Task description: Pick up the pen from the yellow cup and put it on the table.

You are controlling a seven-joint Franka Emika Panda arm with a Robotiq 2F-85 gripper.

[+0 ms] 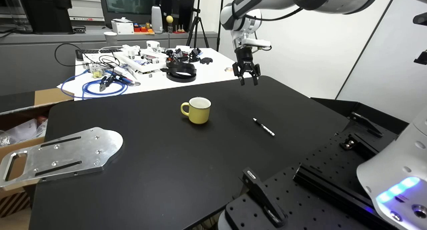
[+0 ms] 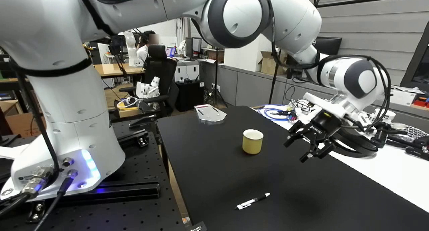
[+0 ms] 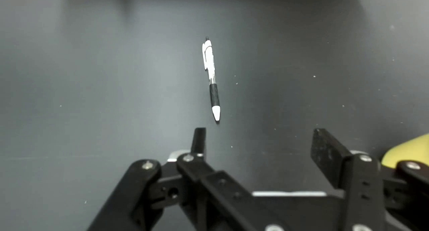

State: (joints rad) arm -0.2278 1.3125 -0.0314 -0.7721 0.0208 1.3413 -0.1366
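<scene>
The pen, white with a black grip and a white tip, lies flat on the black table. It also shows on the table in an exterior view and in the wrist view. The yellow cup stands upright on the table, apart from the pen; it shows in an exterior view too. The wrist view catches only part of the cup at the right edge. My gripper is open and empty above the table. In the wrist view the pen lies beyond the fingertips.
A flat metal plate lies at the table's edge, also in an exterior view. A white-topped table with cables, tools and parts adjoins the black table. A cardboard box stands beside it. Black clamps are near the robot's base.
</scene>
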